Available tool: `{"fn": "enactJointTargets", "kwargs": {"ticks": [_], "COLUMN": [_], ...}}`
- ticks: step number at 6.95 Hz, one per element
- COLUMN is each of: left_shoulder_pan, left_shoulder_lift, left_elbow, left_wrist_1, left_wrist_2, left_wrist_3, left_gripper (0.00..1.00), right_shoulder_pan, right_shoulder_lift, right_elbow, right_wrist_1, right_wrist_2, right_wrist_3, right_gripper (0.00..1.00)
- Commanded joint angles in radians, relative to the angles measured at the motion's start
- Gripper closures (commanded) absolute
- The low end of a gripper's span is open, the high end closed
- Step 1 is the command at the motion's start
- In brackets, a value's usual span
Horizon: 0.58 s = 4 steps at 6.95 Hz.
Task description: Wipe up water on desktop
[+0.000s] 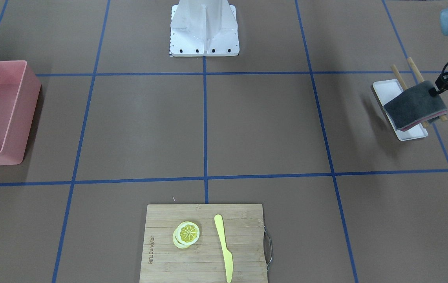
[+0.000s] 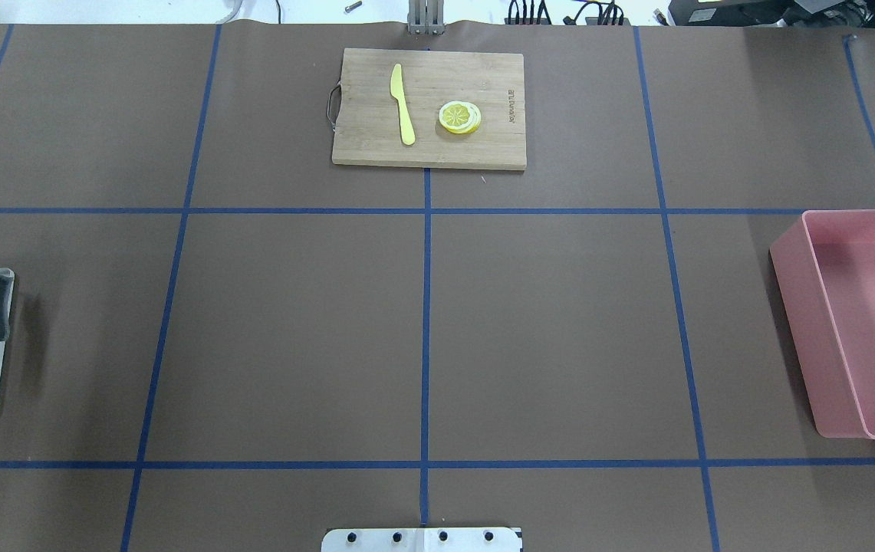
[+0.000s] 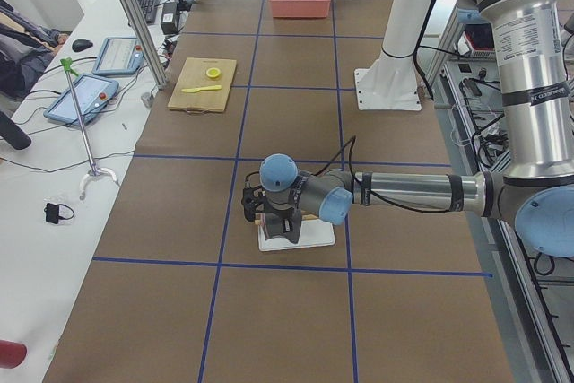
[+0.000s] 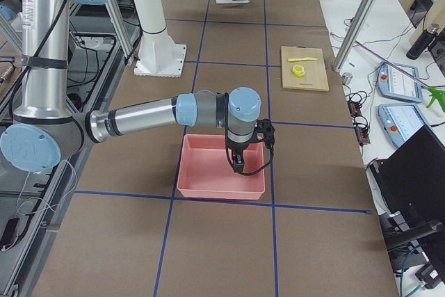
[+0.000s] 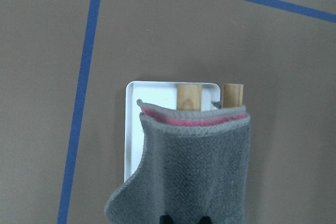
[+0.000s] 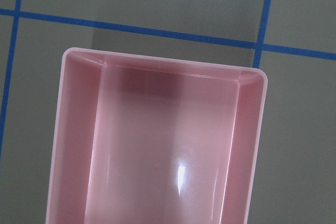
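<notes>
The brown desktop (image 1: 263, 125) with blue tape lines shows no water that I can make out. My left gripper (image 1: 436, 90) is at the table's left end, shut on the edge of a folded grey cloth (image 1: 414, 105) with a pink layer under it. The cloth hangs above a white tray (image 1: 410, 134) and two wooden sticks (image 1: 398, 76). The left wrist view shows the cloth (image 5: 194, 171), the tray (image 5: 131, 129) and the sticks (image 5: 189, 97). My right gripper (image 4: 238, 165) hovers over the pink bin (image 4: 208, 187); I cannot tell whether it is open or shut.
The pink bin (image 2: 790, 268) stands at the table's right end, empty in the right wrist view (image 6: 73, 129). A bamboo cutting board (image 1: 243, 243) at the far middle holds a yellow knife (image 1: 224, 247) and lemon slices (image 1: 186, 234). A white stand sits at the near edge.
</notes>
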Motion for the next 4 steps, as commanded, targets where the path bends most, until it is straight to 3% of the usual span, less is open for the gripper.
{"fn": "enactJointTargets", "kwargs": {"ticks": [1,3,4], "left_shoulder_pan": [-0.002,-0.003,-0.01], "left_shoulder_lift": [0.004,0.002,-0.01], "left_elbow": [-0.008,-0.049,-0.075], "left_wrist_1": [0.0,0.008,0.052], "left_wrist_2": [-0.001,-0.027,-0.111], "left_wrist_3": [0.002,0.0,0.0], "left_gripper": [1.0,1.0,1.0], "right_shoulder_pan": [0.0,-0.002,-0.009], "right_shoulder_lift": [0.001,0.004,0.004], "right_elbow": [-0.001,0.01,0.008], "right_wrist_1": [0.0,0.03,0.081], "right_wrist_2": [-0.001,-0.001,-0.001], "right_wrist_3": [0.0,0.0,0.029], "right_gripper": [0.0,0.0,0.0]}}
